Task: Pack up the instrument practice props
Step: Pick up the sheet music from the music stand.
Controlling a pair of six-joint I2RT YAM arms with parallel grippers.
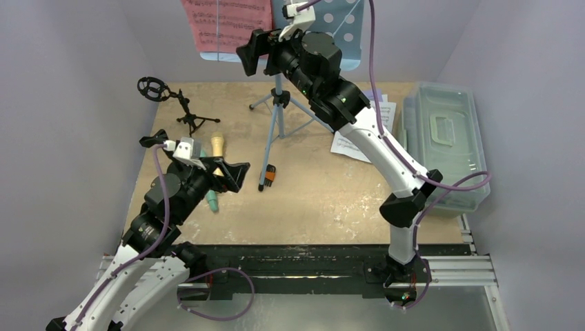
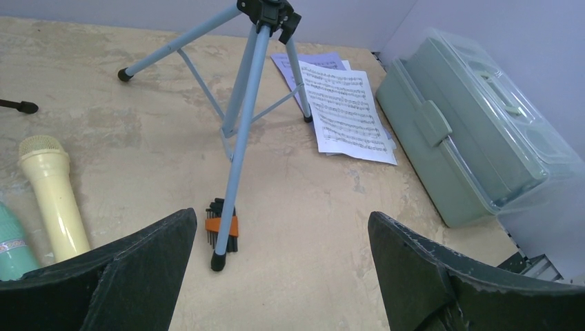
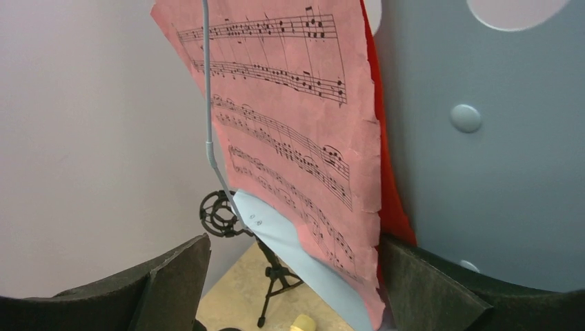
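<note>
- Noted right end effector [image 3: 293, 243] open, empty; left end effector [image 2: 281, 214] likewise.
- Found pink page [image 3: 290, 138] just ahead, in line with the jaws: thin, floppy, likely to tear. Pinch lower edge lightly.
- Saw red page [image 3: 390, 200] directly behind it, against tray [image 3: 483, 179].

The tripod [image 1: 277, 110] is standing mid-table, pages [image 1: 224, 24] resting on its tray [image 1: 348, 31]. Microphones [image 1: 217, 143] are lying left of it, a mic stand [image 1: 181, 107] behind them; loose pages [image 1: 345, 146] and a tub [image 1: 441, 117] are sitting right.

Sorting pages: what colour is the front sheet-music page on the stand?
Pink sheet-music page, right wrist view.
</note>
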